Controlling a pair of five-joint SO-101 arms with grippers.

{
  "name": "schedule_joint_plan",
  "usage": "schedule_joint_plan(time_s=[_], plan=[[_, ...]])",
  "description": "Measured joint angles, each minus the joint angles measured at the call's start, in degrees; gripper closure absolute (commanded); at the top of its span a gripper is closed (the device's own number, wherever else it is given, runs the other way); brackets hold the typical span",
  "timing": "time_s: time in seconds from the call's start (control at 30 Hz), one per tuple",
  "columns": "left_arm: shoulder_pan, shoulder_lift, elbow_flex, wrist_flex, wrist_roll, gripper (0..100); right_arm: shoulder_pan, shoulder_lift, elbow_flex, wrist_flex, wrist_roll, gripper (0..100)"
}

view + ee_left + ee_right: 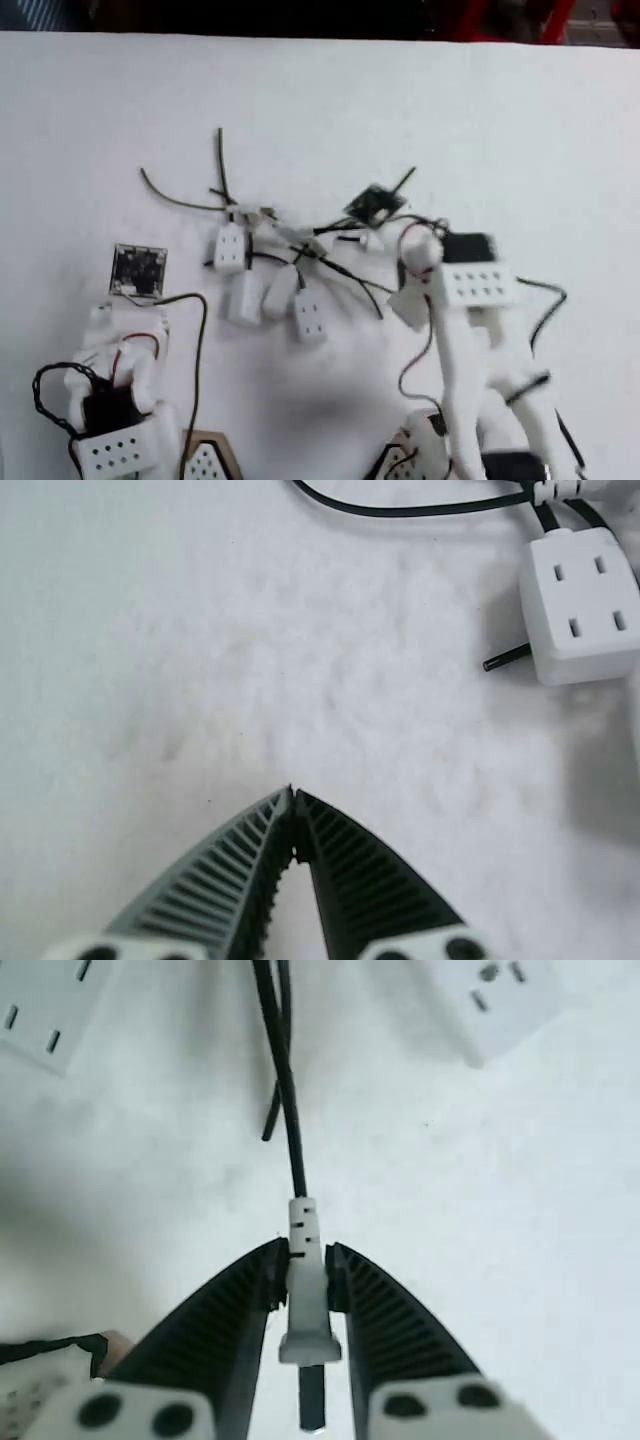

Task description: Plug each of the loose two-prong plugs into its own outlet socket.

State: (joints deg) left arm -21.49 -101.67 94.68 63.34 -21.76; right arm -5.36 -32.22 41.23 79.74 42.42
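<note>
From above, we see the socket cluster [232, 247], the right arm [470, 330] beside it. Left wrist: left fingers [240, 880] closed, empty, near the cluster. Right wrist: right fingers [225, 1320] pinch a plug [306, 1305] short of it; we judge prong alignment comes next.

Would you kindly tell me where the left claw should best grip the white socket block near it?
Probably across its two plain side walls, from above: the socket block lies flat, slots up, with its cord leaving one end.

Claw [293, 802], seemingly closed; outlet socket [583, 605] apart
</note>
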Motion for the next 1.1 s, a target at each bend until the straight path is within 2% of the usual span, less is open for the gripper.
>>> schedule_joint_plan(time_s=[0.2,0.4,0.6,0.7,1.1], plan=[[0.0,0.0,0.0,0.0,0.0,98,1.49,-13.89,-1.14,3.34,-0.09,98.1],[0.0,0.0,0.0,0.0,0.0,98,2.46,-24.62,-1.14,3.16,-4.4,98.1],[0.0,0.0,0.0,0.0,0.0,98,4.13,-28.84,-1.14,-0.44,-9.23,98.1],[0.0,0.0,0.0,0.0,0.0,98,4.04,-29.19,0.35,-3.34,-10.29,98.1],[0.0,0.0,0.0,0.0,0.0,98,4.04,-29.01,21.63,-21.89,-11.25,98.1]])
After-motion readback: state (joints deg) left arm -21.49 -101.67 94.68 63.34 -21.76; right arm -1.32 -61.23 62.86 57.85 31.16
